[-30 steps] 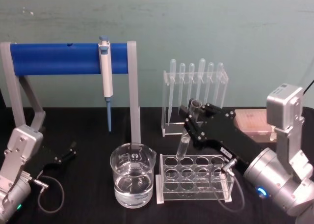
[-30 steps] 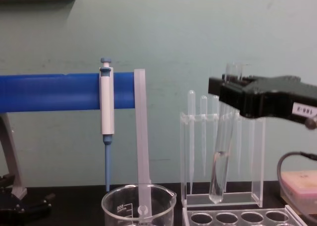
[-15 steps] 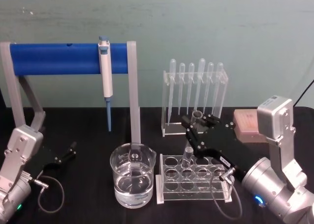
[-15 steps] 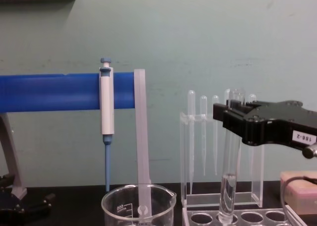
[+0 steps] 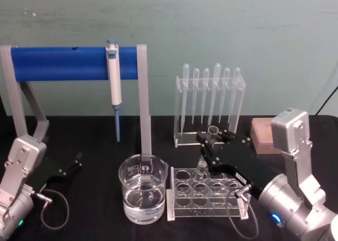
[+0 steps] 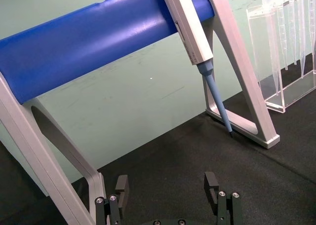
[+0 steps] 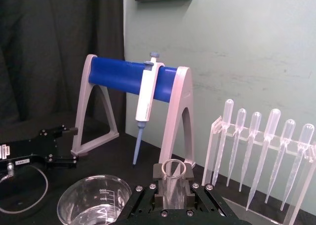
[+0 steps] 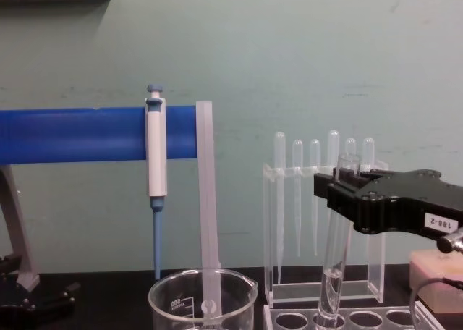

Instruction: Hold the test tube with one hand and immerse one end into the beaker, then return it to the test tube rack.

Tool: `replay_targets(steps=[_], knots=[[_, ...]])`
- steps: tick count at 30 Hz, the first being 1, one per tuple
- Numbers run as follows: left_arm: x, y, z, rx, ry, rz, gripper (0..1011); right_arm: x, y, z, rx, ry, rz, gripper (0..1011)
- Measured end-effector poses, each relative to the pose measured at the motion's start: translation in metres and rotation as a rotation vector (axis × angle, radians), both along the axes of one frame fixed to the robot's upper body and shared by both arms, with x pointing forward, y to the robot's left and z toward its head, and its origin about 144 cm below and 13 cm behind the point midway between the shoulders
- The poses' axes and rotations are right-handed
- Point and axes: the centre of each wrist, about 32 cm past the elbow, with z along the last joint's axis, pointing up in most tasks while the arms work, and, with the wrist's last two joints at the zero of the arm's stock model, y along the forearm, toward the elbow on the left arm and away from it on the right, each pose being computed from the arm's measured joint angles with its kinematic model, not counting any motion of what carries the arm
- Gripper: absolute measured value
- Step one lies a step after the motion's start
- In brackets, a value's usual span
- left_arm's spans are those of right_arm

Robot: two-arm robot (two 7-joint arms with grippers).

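We see the test tube (image 8: 335,257) standing upright with its lower end inside a back-row hole of the clear tube rack (image 5: 208,194), a little liquid showing in its bottom. The right gripper (image 5: 213,142) has its fingers clamped on the tube just below the open rim (image 7: 174,169). The beaker (image 5: 143,195), holding clear liquid, sits at about nine o'clock from the rack, just beside it, with nothing in it. We judge the dip is done and the return nearly so: what is left is to seat the tube fully, release it and draw the arm away. The left gripper (image 6: 168,191) rests idle near the table's eight o'clock corner, fingers apart, by the blue pipettor stand (image 5: 74,63).
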Motion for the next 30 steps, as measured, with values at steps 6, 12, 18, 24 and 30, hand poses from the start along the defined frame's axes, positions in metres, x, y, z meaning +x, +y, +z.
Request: replay_targets(steps=[6, 12, 18, 24, 30], knots=[[0.000, 0.000, 0.000, 0.000, 0.000, 0.000, 1000, 0.000, -0.001, 0.009, 0.004, -0.027, -0.002, 225], [0.000, 0.000, 0.000, 0.000, 0.000, 0.000, 1000, 0.002, 0.000, 0.011, -0.002, -0.035, 0.000, 225], [0.000, 0.000, 0.000, 0.000, 0.000, 0.000, 1000, 0.007, 0.000, 0.007, -0.007, -0.022, 0.000, 225], [0.000, 0.000, 0.000, 0.000, 0.000, 0.000, 1000, 0.014, 0.001, 0.004, -0.008, -0.010, -0.004, 225], [0.000, 0.000, 0.000, 0.000, 0.000, 0.000, 1000, 0.022, 0.004, -0.001, -0.009, 0.018, -0.008, 225]])
